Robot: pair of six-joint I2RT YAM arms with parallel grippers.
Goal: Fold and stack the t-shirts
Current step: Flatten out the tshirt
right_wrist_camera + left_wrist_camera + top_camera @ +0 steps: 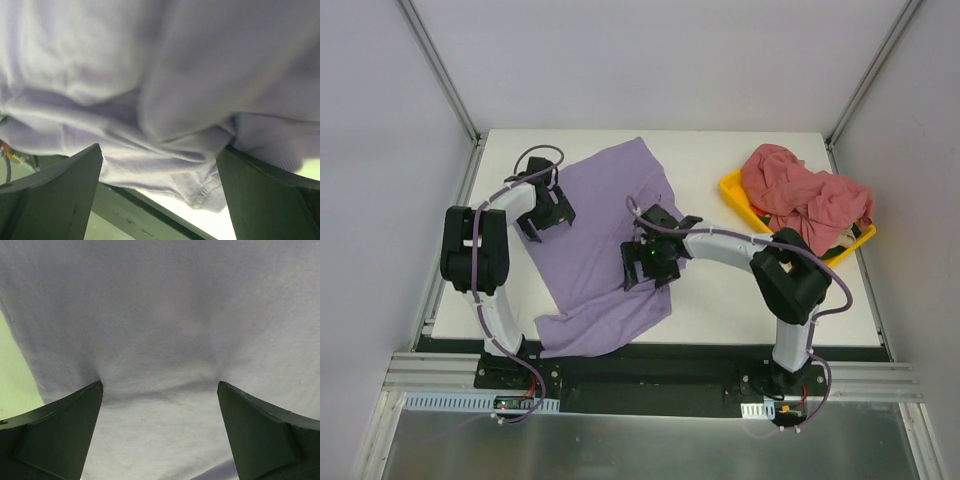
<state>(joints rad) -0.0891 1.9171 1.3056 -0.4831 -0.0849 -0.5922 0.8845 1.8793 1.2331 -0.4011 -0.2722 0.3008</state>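
The purple t-shirt (605,200) lies spread out on the white table (740,300), on the left and middle part, and its bottom end reaches the near edge. It is flat in some spots and wrinkled in others. The left claw (548,226) is down on the shirt's left side. It is wide open, and its two dark fingers (60,435) press on the cloth without pinching it, so a small crease runs between them. The right claw (650,272) is at the shirt's right side. It is wide open too, with bunched-up purple cloth and a hem between its fingers, but it grabs nothing. The pink-red t-shirts (805,195) sit in a messy heap in the yellow tray (732,190) at the back right of the table.
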